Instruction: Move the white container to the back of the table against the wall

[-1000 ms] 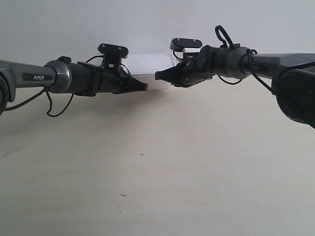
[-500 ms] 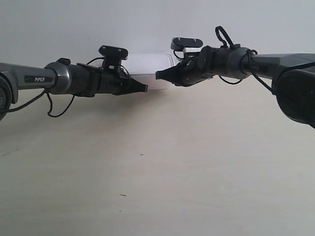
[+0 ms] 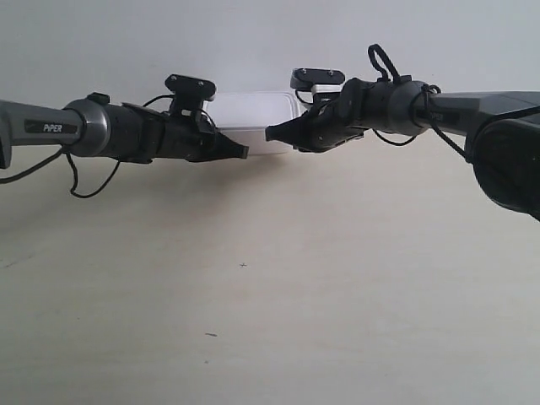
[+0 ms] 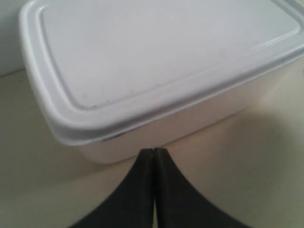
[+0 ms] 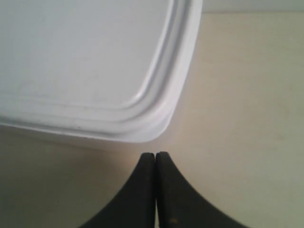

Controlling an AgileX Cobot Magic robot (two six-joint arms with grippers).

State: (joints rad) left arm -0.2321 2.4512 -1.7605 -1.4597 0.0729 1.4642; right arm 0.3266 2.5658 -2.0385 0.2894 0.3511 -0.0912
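Both arms low, left gripper (image 4: 154,154) & right gripper (image 5: 155,156) closed.

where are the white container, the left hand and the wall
white container (image 4: 161,61), left wrist view, middle of its lid
left hand (image 4: 154,154), left wrist view, tips of its closed fingers
wall (image 3: 253,42), exterior view, bare stretch above the container

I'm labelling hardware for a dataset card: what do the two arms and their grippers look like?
Both arms have grey metallic tubes leading into black wrist housings, with loose black cables looping alongside. The arm at the exterior view's left carries white "PIPER" lettering. Each wrist carries a small black bracket on top. The left gripper and right gripper end in matte black fingers tapering to narrow tips.
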